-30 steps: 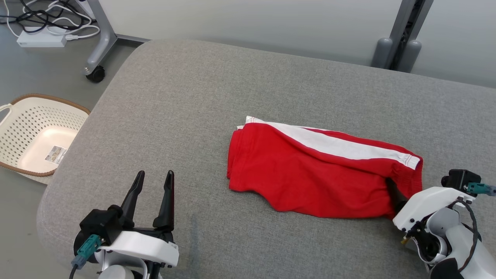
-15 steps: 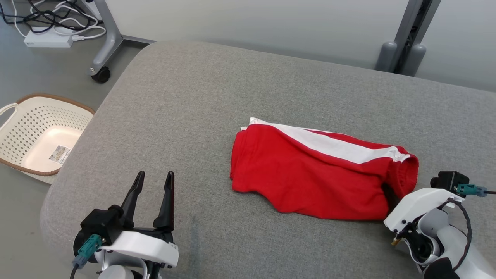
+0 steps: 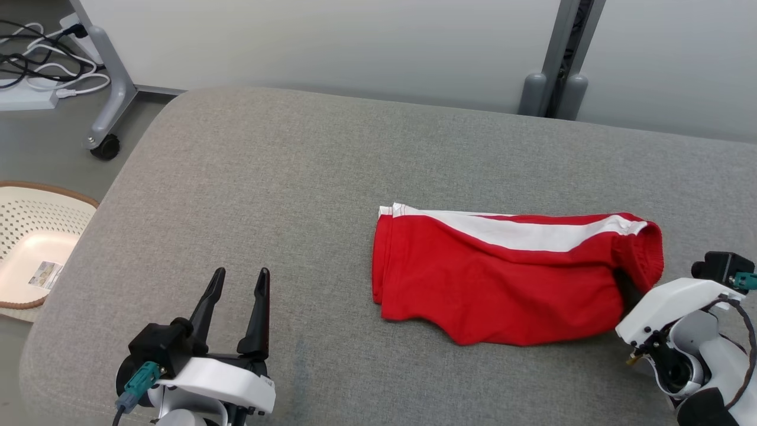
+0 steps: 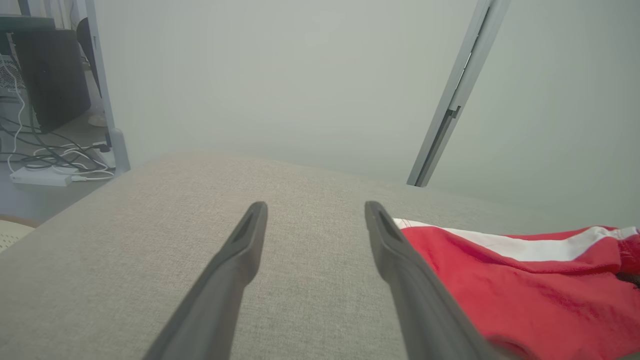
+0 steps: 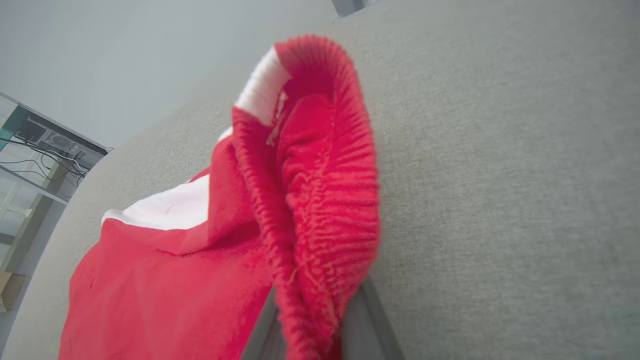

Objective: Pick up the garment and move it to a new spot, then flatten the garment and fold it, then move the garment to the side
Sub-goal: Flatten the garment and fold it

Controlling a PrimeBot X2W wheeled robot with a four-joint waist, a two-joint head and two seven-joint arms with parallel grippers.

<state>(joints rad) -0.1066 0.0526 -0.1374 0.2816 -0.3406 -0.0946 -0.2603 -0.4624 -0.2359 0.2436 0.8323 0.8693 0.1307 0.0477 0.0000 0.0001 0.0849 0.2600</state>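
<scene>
On the right half of the grey fabric tabletop [image 3: 266, 177] lie red shorts [image 3: 497, 284] with a white side stripe, their elastic waistband pinched by the right tool [image 3: 628, 290]. Near left, the left tool [image 3: 242, 272] gapes empty. The label [image 3: 46, 273] in the laundry basket [image 3: 71, 198] is unreadable.

Right gripper [image 3: 628, 291]: the tips of the jaws are buried under the garment [image 3: 502, 278] waistband in head view. Right wrist view gives just the jaw roots either side of the fabric, so the contact line is hidden. Right arm is clipped by the bottom-right corner. Garment's right end is cut off in left wrist view, and the nearest part is blurred. Basket [image 3: 23, 222] is partly off the left edge; label [image 3: 46, 274] inside is too small to read. Power strip [image 3: 20, 100] is clipped too.
</scene>
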